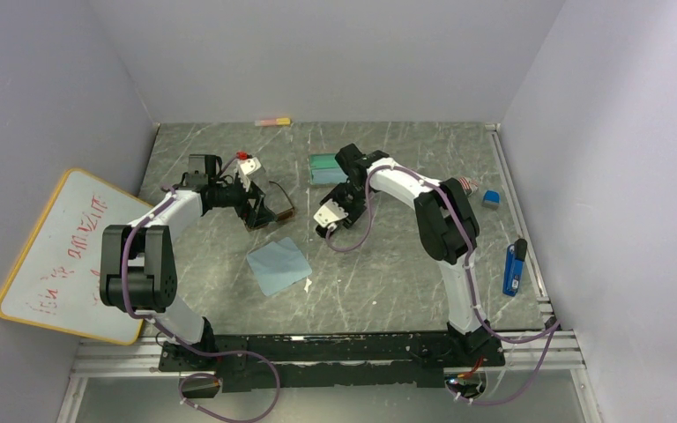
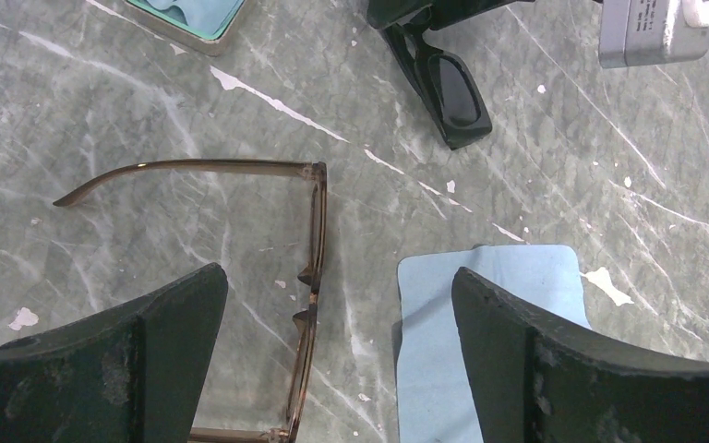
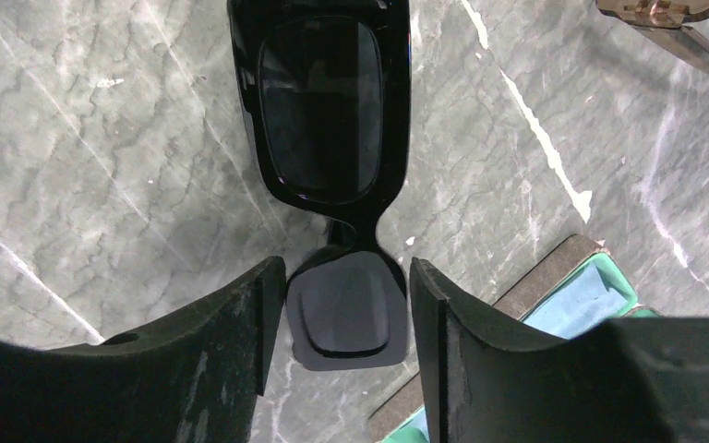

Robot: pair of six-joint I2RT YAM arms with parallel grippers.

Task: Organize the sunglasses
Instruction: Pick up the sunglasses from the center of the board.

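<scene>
Sunglasses — black thick-framed pair (image 3: 318, 111), dark lenses, one lens pinched by right gripper (image 3: 348, 314) at lower centre; thin brown pair (image 2: 312, 277) lies on worktop (image 2: 102, 92) under wide-spread left gripper (image 2: 337, 277).

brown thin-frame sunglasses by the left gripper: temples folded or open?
Open. In the left wrist view, one temple of the thin brown sunglasses juts out square from the front; the other is mostly out of view.

Top camera's high behind me, tilted down on the whole table (image 1: 388, 282). My left wrist camera hangs close, looking down and across to the black sunglasses (image 2: 450, 88). My right wrist camera's straight over that same pair, nearer.
</scene>
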